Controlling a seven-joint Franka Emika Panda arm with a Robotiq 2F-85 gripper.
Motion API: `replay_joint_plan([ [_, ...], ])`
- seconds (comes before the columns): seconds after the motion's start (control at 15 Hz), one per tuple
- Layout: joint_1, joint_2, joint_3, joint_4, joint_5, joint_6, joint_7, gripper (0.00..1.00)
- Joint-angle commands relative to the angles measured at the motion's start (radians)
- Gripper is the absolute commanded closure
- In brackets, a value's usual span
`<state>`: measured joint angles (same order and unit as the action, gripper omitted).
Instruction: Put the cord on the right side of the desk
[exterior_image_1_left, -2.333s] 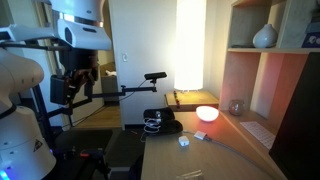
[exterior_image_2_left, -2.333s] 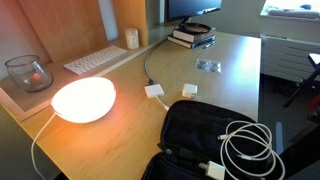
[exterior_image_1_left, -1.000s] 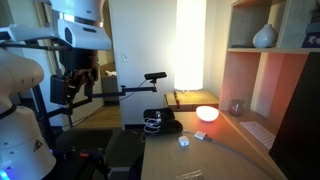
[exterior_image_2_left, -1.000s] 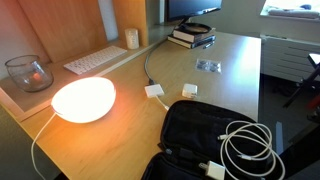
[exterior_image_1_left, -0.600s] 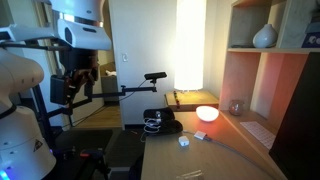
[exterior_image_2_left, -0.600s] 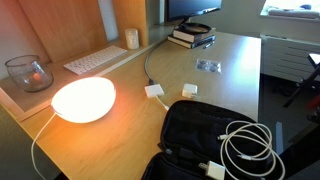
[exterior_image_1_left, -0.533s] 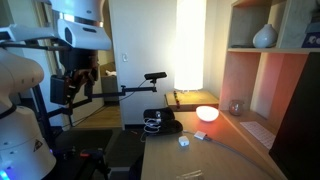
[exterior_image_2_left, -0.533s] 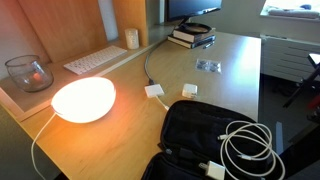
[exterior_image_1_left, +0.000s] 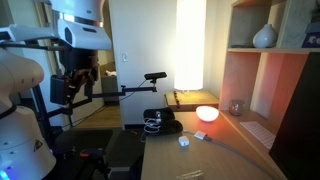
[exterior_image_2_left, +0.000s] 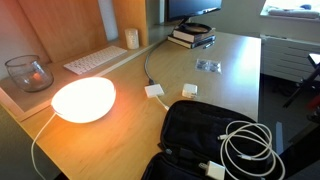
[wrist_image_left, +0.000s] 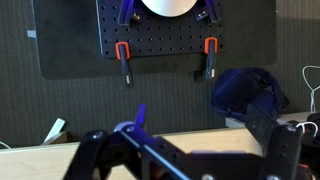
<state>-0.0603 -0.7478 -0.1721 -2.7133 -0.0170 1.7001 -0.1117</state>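
Hanging up beside the robot's white body, well away from the tabletop (exterior_image_2_left: 232, 70), the claw (exterior_image_1_left: 74, 88) has its jaws spread wide with nothing between them. That suits a start: by my judgement it is poised before any reach for the cord (exterior_image_2_left: 243, 143). The wrist view bears this out, with the two dark fingers (wrist_image_left: 95, 150) set far apart in front of a black pegboard (wrist_image_left: 160, 40) and only a wooden edge below. The cord lies untouched on top of a black bag (exterior_image_2_left: 185, 125) at the corner of the tabletop nearest that camera, its loops slack and overlapping, not tied, so it rests as a loose heap. It is thin, white and smooth. A small white plug (exterior_image_2_left: 213, 170) lies on the bag just beside the loops; whether it joins the cord cannot be told. Such a cable will likely sag and trail if lifted by one strand, so a pinch across several loops seems wiser. A glowing lamp (exterior_image_2_left: 83, 98) and two small white blocks (exterior_image_2_left: 155, 91) sit further along, apart from the bag.
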Motion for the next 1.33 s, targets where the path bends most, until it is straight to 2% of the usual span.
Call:
replay_joint_plan([
  [0.0,-0.015,0.002,0.013,0.002,0.007,-0.003,-0.008,0.0],
  [0.8,-0.011,0.017,0.016,0.009,0.006,-0.007,-0.008,0.0],
  [1.27,0.045,0.128,0.099,0.097,0.049,-0.018,0.026,0.0],
])
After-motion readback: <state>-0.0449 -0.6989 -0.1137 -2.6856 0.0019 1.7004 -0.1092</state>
